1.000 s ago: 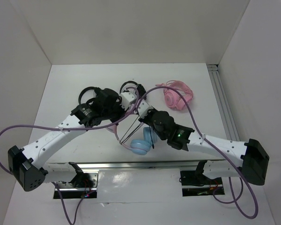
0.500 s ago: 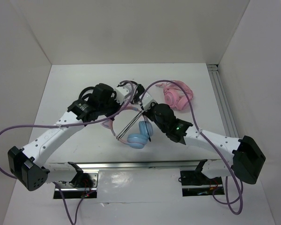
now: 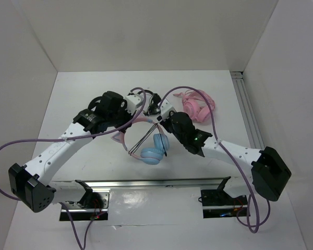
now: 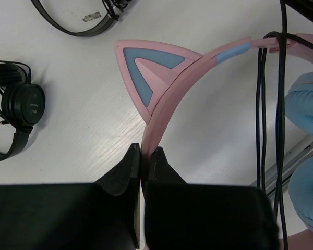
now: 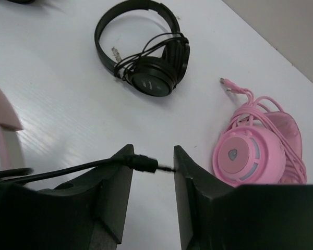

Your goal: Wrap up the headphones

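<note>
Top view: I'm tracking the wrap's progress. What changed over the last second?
The right gripper moved lower and opened; the cable plug now sits between its parted jaws. The left gripper, shut on the headband, drew the ear cups slightly toward the far side. The pink headphones and black headphones look unmoved.

Left end effector [image 4: 144, 154] pinched shut, right end effector [image 5: 153, 157] with jaws parted, both arms angled inward.

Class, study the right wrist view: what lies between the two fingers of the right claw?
The black cable's jack plug lies across the gap between the right claw's parted fingers, shown in the right wrist view.
</note>
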Robot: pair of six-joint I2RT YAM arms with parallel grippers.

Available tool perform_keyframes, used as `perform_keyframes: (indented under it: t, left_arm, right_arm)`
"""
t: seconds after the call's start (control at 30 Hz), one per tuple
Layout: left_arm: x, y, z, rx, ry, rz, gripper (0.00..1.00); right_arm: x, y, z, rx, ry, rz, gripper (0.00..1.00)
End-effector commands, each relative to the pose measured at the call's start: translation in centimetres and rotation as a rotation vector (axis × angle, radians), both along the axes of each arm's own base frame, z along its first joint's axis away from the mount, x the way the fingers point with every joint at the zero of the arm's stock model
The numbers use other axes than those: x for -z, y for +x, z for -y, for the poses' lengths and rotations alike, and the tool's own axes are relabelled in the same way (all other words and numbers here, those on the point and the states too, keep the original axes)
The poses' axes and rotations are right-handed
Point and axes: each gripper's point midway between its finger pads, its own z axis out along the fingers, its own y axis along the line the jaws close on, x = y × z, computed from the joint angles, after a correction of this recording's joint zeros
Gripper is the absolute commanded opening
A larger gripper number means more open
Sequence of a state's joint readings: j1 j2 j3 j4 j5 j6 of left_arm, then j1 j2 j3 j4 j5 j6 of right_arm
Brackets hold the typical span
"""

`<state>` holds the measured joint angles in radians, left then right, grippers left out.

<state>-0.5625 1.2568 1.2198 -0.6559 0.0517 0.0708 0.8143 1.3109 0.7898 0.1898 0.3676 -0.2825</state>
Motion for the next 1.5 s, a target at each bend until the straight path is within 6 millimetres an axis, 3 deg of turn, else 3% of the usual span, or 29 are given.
perform_keyframes:
  t: [0.0, 0.17, 0.43, 0.57, 0.67, 0.8, 0.83, 0.93, 1.1, 1.17, 1.23, 1.27, 1.33, 1.4, 1.47]
  left_arm:
    - [-1.5, -1.0, 0.4, 0.034, -0.070, -0.011, 0.00]
    - [-2.3, 0.0, -0.7, -0.029, -0.130, 0.000, 0.00]
    - [-2.1, 1.3, -2.6, -0.132, -0.143, -0.004, 0.00]
    - [-0.9, 2.3, -4.7, -0.249, -0.093, 0.000, 0.00]
    - [-0.3, 2.6, -5.1, -0.275, -0.090, 0.000, 0.00]
    - [0.2, 2.7, -5.6, -0.307, -0.105, -0.009, 0.00]
    - [0.2, 2.9, -6.1, -0.346, -0.096, -0.002, 0.00]
    - [0.6, 3.4, -7.2, -0.430, -0.090, -0.009, 0.00]
    - [2.2, 4.5, -12.1, -0.668, -0.080, -0.013, 0.00]
    - [2.1, 5.3, -13.6, -0.756, -0.103, -0.011, 0.00]
    - [2.5, 6.1, -16.0, -0.873, -0.114, -0.034, 0.00]
    - [2.1, 6.6, -18.1, -0.954, -0.112, -0.021, 0.00]
    - [2.1, 7.4, -20.0, -1.053, -0.133, -0.025, 0.00]
    - [1.0, 8.1, -23.3, -1.182, -0.149, 0.013, 0.00]
    - [0.0, 9.3, -25.2, -1.270, -0.186, 0.034, 0.00]
  right_arm:
    - [-1.1, 2.1, 1.6, 0.104, 0.052, 0.039, 0.44]
    - [-0.4, 2.6, 2.1, 0.129, 0.048, 0.013, 0.61]
    - [-1.1, 3.1, 3.2, 0.179, 0.086, 0.004, 0.77]
    - [-2.8, 3.3, 3.9, 0.217, 0.144, 0.027, 0.86]
    - [-4.6, 3.4, 5.0, 0.272, 0.183, 0.048, 0.95]
    - [-7.2, 4.0, 7.8, 0.433, 0.241, 0.076, 1.00]
    - [-7.4, 3.6, 8.0, 0.442, 0.249, 0.056, 1.00]
    - [-11.1, 3.1, 7.0, 0.363, 0.376, 0.045, 1.00]
    - [-14.1, 1.7, 5.6, 0.262, 0.430, -0.005, 1.00]
    - [-14.3, 1.3, 5.3, 0.238, 0.430, -0.017, 1.00]
    - [-14.3, 1.1, 4.9, 0.217, 0.442, -0.029, 1.00]
    - [-14.3, 1.1, 4.7, 0.209, 0.443, -0.032, 1.00]
    - [-13.6, 0.8, 4.3, 0.191, 0.452, -0.062, 1.00]
    - [-12.6, 0.6, 3.9, 0.170, 0.444, -0.083, 1.00]
    - [-11.9, 0.4, 3.1, 0.143, 0.439, -0.100, 1.00]
